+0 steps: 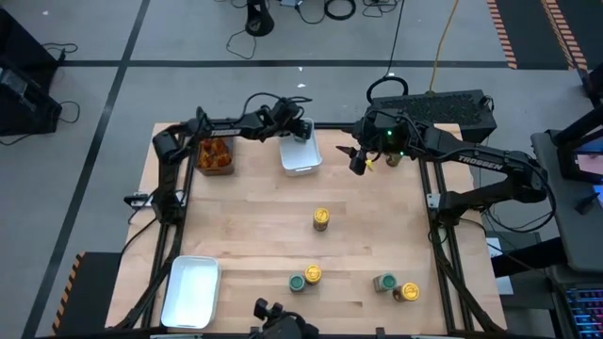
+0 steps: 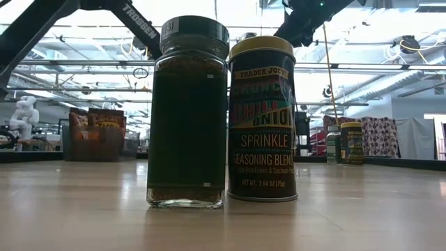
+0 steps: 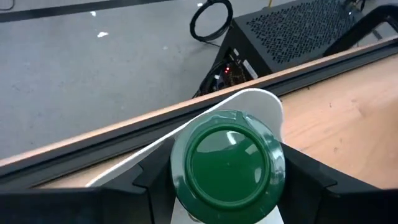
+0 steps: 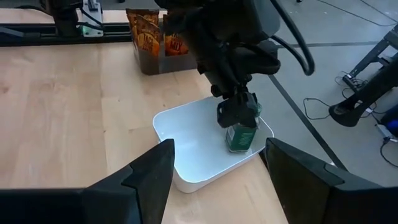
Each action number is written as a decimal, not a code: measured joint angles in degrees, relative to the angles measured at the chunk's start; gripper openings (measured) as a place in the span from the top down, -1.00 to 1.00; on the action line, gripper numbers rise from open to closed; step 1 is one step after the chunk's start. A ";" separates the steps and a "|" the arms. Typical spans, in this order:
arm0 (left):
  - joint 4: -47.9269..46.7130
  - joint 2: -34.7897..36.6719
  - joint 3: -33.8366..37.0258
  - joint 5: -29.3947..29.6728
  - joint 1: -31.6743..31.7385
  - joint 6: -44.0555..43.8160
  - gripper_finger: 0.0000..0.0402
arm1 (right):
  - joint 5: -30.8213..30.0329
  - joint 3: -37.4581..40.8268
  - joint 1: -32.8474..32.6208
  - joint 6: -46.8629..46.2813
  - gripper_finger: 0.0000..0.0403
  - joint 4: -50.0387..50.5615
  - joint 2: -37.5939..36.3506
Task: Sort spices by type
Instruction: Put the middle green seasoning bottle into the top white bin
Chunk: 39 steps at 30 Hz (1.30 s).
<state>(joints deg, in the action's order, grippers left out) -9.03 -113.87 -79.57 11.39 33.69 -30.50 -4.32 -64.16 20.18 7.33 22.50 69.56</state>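
Observation:
A green-lidded spice jar (image 3: 227,163) sits between the fingers of my left gripper (image 1: 299,131), over the far white tray (image 1: 300,157). The right wrist view shows this jar (image 4: 241,134) upright inside that tray (image 4: 194,140), near its corner. My right gripper (image 4: 217,180) is open and holds nothing; it hovers to the right of the tray (image 1: 358,161). Other jars stand on the table: a yellow-lidded one (image 1: 321,219), a green and yellow pair (image 1: 304,279), and another pair (image 1: 396,287). In the low view the near pair shows large (image 2: 188,111). My left gripper pinches the green-lidded jar at its top, by the lid (image 3: 186,163), one finger (image 3: 142,186) on each side. The fingers come from above, pointing down. The jar stays upright, its base (image 4: 239,148) at the tray floor; whether it rests there I cannot tell.
A dark clear-sided bin (image 1: 215,156) with orange-brown packets stands left of the far tray. A second white tray (image 1: 191,291) lies at the near left corner. One more jar (image 1: 393,159) stands by the right arm. A black box (image 1: 443,105) sits beyond the far edge.

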 joint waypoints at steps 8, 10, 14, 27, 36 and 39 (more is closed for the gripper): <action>-6.25 -0.19 -3.06 1.71 0.43 2.36 -0.05 | -0.04 0.00 0.00 -1.71 -0.17 0.02 0.00; -7.15 -0.19 -3.26 1.69 0.69 2.34 -0.05 | -0.04 0.00 0.00 -1.71 -0.17 0.02 0.00; -7.71 -0.19 -3.26 1.71 0.79 2.34 -0.05 | -0.07 0.00 0.00 -1.71 -0.17 0.00 0.00; -3.94 -0.19 -3.26 0.64 0.90 2.36 -0.05 | -0.09 0.00 0.00 -1.73 -0.17 -0.02 0.00; -3.94 -0.19 -3.26 1.95 0.38 2.31 -0.05 | -0.08 0.00 0.00 -2.19 -0.17 0.00 0.00; -3.94 -0.19 -3.26 2.16 -0.07 2.31 -0.05 | -0.07 0.02 -0.04 -2.38 -0.17 0.00 0.00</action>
<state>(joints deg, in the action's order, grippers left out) -12.97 -114.06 -82.83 13.55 33.62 -28.18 -4.38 -64.14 20.14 4.95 22.50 69.56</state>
